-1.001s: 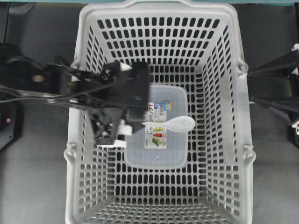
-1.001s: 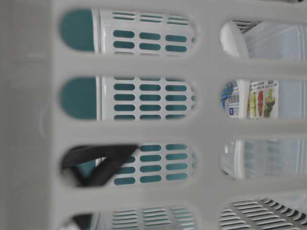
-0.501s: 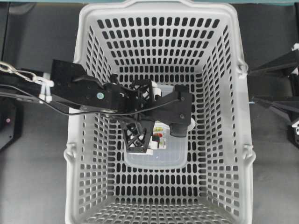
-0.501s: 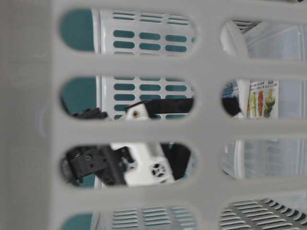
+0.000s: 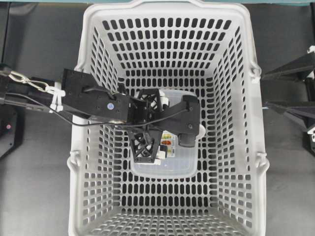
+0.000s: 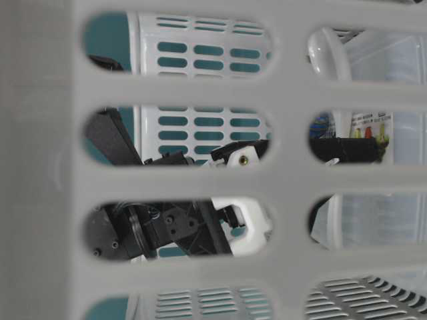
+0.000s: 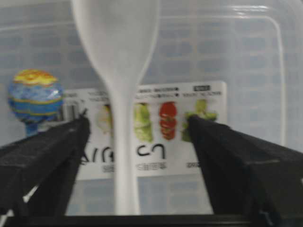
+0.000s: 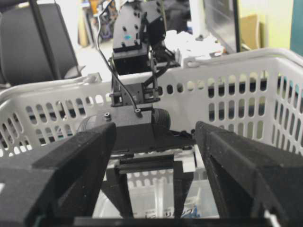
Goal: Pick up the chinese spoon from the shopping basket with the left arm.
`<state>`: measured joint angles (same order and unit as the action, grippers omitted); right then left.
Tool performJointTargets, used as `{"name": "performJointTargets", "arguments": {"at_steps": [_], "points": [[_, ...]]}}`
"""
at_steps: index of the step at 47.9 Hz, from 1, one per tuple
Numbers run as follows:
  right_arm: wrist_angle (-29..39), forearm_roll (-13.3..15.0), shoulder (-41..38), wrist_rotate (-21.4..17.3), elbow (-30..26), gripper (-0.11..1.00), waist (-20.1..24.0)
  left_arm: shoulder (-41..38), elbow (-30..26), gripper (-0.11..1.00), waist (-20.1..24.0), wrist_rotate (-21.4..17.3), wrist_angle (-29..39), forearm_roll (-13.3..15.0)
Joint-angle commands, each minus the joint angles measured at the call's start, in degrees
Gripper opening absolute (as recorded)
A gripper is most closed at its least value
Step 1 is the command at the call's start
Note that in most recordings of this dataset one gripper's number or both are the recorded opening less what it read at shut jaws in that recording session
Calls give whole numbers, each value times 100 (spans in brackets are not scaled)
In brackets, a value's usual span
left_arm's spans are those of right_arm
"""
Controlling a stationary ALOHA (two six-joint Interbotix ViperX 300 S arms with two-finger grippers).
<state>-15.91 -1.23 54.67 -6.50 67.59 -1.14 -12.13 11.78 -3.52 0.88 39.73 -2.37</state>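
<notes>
In the middle of the overhead frame: the left arm [image 5: 93, 101] reaches from the left edge over the rim of the shopping basket [image 5: 251, 162] and down inside it.
Left gripper [image 7: 135, 142]: spread wide, with one dark finger [image 7: 45, 156] at lower left of the wrist frame and the other at lower right; neither touches anything.
Chinese spoon [image 7: 118, 85]: lying on the lid of the clear container [image 7: 246, 52], bowl at the top of the wrist frame, handle running down between the two fingers, closer to the left one; in the overhead frame the arm hides nearly all of it.
Container: flat on the basket floor, centre of the overhead frame, its colourful label [image 7: 189, 132] under the spoon handle.
Right gripper [image 8: 154, 189]: fingers spread apart, holding nothing, outside the basket wall at the right edge of the overhead frame.
</notes>
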Motion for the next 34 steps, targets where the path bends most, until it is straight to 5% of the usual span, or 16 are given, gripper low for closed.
{"name": "performJointTargets", "arguments": {"at_steps": [1, 7, 16, 34], "points": [[-26, -18, -44, -9, -62, 66, -9, -44, 9, 82, -35, -35, -35, -26], [-26, -18, -53, -18, -62, 66, -9, -26, 9, 66, -44, -97, -53, -18], [-18, -18, -53, -18, -53, 66, -9, 53, -9, 15, -35, -114, -53, -26], [-9, -18, -44, -18, -44, 66, -9, 677, -694, 13, 0, -114, 536, -18]]}}
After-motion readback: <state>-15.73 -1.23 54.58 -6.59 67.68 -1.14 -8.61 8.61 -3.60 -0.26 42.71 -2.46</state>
